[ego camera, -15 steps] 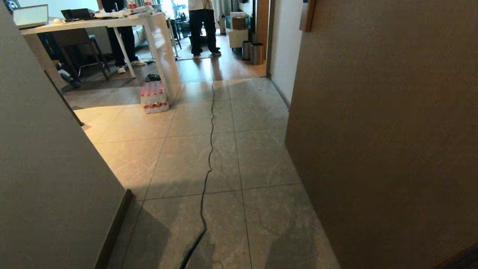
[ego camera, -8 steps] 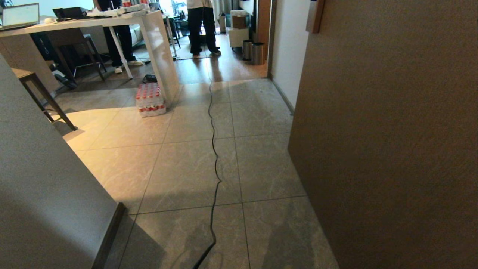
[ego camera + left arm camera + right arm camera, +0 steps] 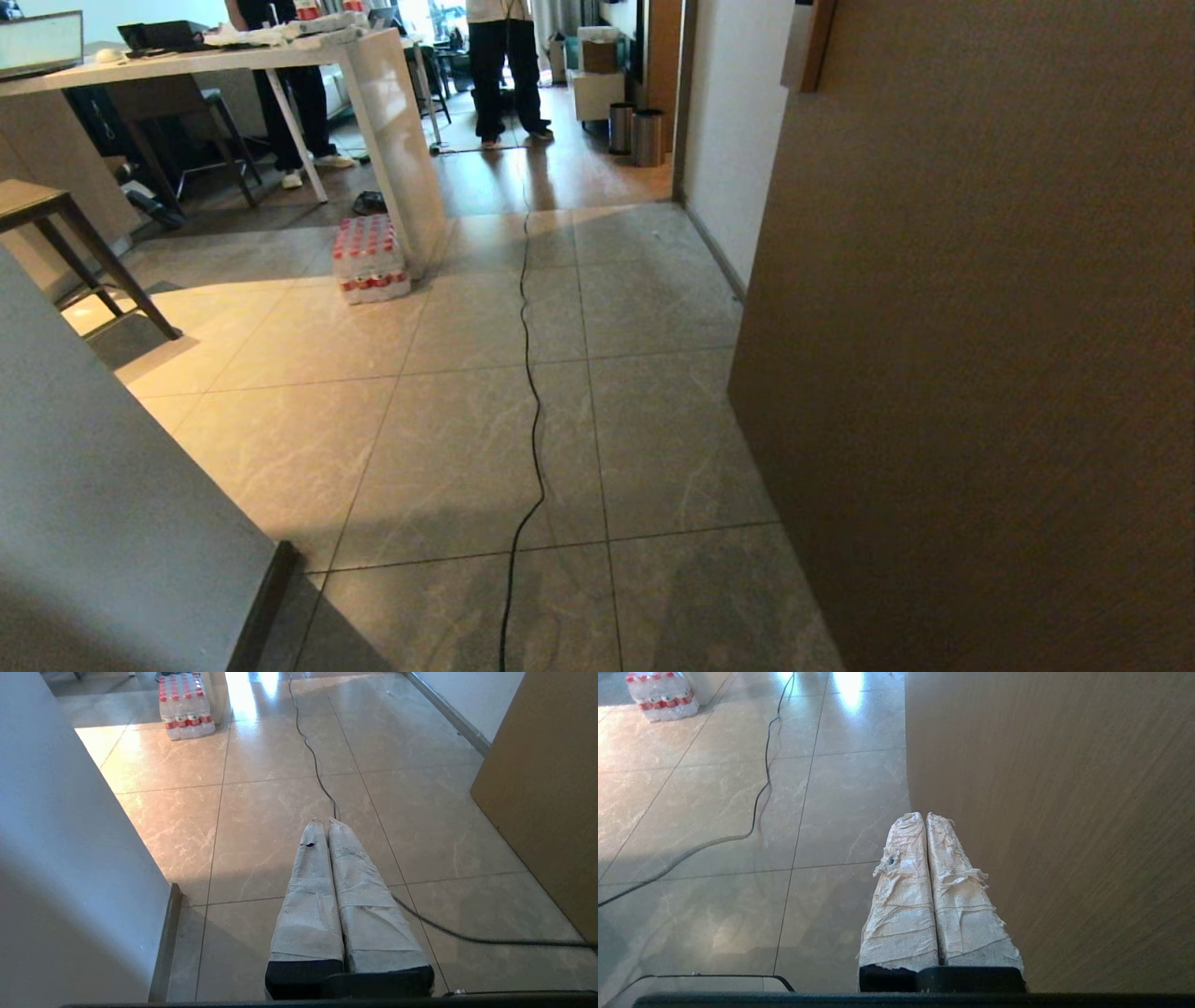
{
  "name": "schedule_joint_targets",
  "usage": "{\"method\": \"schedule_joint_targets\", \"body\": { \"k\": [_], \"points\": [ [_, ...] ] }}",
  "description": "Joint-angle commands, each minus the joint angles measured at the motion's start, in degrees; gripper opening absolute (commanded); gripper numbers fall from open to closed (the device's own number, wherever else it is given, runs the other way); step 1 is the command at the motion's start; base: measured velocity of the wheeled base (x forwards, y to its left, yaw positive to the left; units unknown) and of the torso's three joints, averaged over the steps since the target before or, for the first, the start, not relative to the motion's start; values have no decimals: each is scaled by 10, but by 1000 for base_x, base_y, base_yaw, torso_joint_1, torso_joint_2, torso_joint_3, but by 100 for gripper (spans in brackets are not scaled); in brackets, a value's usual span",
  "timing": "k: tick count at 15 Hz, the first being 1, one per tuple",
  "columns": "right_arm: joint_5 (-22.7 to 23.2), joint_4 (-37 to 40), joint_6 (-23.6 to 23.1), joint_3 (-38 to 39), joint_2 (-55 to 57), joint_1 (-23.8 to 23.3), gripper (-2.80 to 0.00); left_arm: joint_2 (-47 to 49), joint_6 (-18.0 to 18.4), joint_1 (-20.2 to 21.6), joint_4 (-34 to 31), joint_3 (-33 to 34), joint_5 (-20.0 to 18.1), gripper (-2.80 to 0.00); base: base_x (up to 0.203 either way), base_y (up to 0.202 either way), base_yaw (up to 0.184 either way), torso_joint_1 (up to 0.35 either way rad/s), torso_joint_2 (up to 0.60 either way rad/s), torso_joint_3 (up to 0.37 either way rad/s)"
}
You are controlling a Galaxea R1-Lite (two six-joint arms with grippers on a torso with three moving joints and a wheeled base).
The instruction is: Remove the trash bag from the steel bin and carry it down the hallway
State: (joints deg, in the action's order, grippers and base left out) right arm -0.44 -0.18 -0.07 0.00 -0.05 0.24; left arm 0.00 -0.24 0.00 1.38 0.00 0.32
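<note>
A black cable [image 3: 530,392] snakes past a bottle pack [image 3: 370,259] beside a white table [image 3: 280,58].

Big grey-beige tiles [image 3: 467,448] cover the floor, with a black cable [image 3: 529,373] snaking toward 12 o'clock. Brown wall [image 3: 980,355] fills 3 o'clock, pale wall [image 3: 103,523] at 8. White table [image 3: 392,121] at 11 with a water-bottle pack [image 3: 369,259] at its leg and a dark stool [image 3: 56,243] at 9. Daylight comes in from 12, glaring off the wood floor [image 3: 560,173].
</note>
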Motion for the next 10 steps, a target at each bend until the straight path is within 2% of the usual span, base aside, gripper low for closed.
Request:
{"method": "schedule_joint_targets", "body": {
  "k": [1, 10],
  "points": [
    [0, 0, 0, 0, 0, 0, -280, 0, 0, 0, -1, 7, 0, -280, 0, 0, 0, 0, 0, 0],
    [0, 0, 0, 0, 0, 0, -280, 0, 0, 0, 0, 7, 0, -280, 0, 0, 0, 0, 0, 0]
  ]
}}
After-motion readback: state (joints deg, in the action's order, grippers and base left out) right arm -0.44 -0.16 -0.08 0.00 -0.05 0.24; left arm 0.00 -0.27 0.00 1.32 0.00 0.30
